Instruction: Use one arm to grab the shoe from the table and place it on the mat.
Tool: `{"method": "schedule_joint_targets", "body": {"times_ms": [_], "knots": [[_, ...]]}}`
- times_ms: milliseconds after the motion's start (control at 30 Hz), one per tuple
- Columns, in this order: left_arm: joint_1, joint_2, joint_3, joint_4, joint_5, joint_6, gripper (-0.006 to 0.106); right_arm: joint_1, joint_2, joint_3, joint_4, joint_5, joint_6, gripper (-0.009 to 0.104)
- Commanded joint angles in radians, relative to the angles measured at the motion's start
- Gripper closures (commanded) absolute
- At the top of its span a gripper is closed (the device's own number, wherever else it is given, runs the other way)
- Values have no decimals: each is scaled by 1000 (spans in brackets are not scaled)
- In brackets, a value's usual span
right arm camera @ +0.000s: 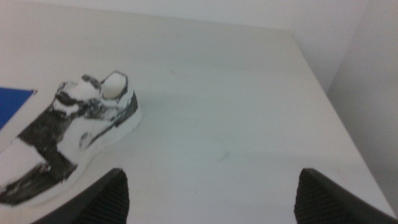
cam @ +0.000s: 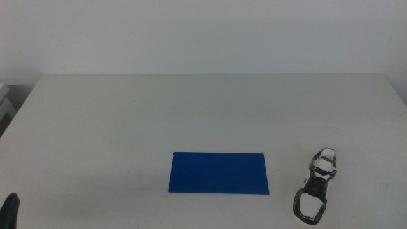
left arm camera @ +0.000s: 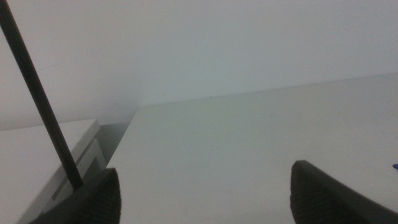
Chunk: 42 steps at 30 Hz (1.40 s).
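The black-and-white shoe (cam: 317, 186) lies on the white table (cam: 191, 108) at the front right, its length running front to back. The deep blue mat (cam: 219, 172) lies flat just left of it, a short gap apart. In the right wrist view the shoe (right arm camera: 68, 140) rests on its sole, ahead and to one side of my open, empty right gripper (right arm camera: 212, 180); a corner of the mat (right arm camera: 11, 102) shows beyond it. My left gripper (left arm camera: 204, 180) is open and empty, waiting at the table's front left corner (cam: 9, 211). The right arm is out of the middle view.
A white and grey box (left arm camera: 62, 155) stands off the table's left edge, also seen in the middle view (cam: 5, 102). A black cable (left arm camera: 37, 99) crosses the left wrist view. The table's right edge (right arm camera: 336, 118) runs well to the right of the shoe.
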<state>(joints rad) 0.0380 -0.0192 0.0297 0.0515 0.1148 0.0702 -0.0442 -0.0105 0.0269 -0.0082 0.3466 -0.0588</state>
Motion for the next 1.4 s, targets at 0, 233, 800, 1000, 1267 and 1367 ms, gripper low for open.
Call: {"method": "schedule_joint_targets", "body": {"times_ms": [0,233,800,1000,1267,1367], "knots": [[-5,-6,5,-9,-81,-6,7,1,-23,-58,2,-28,-14,3],[-5,-6,5,-9,-81,-6,7,1,83,-290,15,117,-14,3],[-5,-6,5,-9,-81,-6,7,36,637,-791,46,394,81,3],[-5,-6,5,-9,-81,-6,7,97,843,-997,-47,607,419,3],[-5,-6,5,-9,-81,-6,7,334,1088,-1195,-179,727,706,3],[-5,-6,5,-9,-81,-6,7,425,1175,-1249,-236,751,834,3]]}}
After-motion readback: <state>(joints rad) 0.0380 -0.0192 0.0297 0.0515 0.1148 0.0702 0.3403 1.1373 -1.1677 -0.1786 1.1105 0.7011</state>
